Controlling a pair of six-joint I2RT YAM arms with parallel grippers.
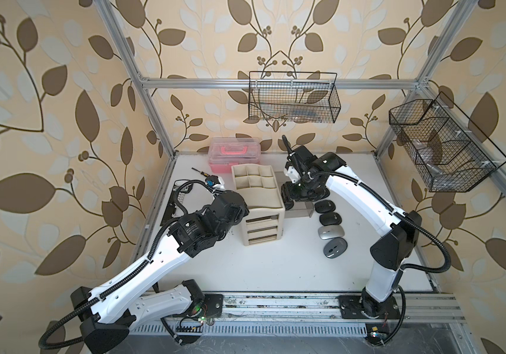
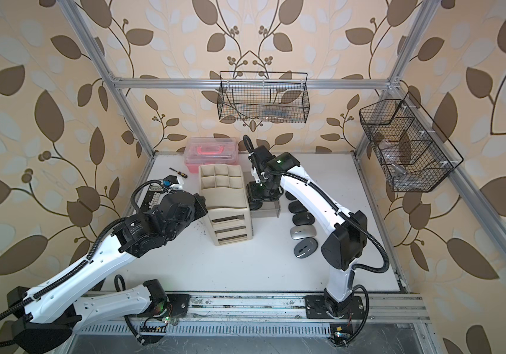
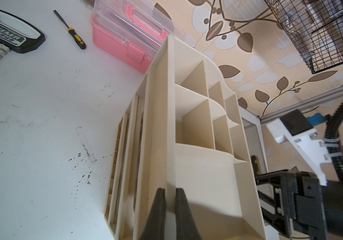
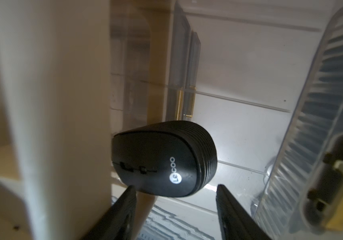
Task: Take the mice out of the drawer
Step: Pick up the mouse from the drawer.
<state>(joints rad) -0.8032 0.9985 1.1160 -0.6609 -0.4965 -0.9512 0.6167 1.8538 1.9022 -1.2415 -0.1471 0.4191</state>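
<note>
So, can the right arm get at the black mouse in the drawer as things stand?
Probably yes. The right gripper is open, the black mouse sits just beyond its fingertips in the pulled-out drawer, nothing between; only the organizer wall crowds one side.

Left wrist view: black plastic tool case (image 3: 10, 33) lying on white counter (image 3: 41, 124), green label, white capitals, reads "GREENER". Line of smaller characters under it, too fine to read.

Right wrist view: matte black oval mouse (image 4: 162, 160), white brand print "Lecoo" on back, "Le" inside white disc.

Both top views: small marks on silver-grey oval mouse (image 1: 335, 247), not legible.
</note>
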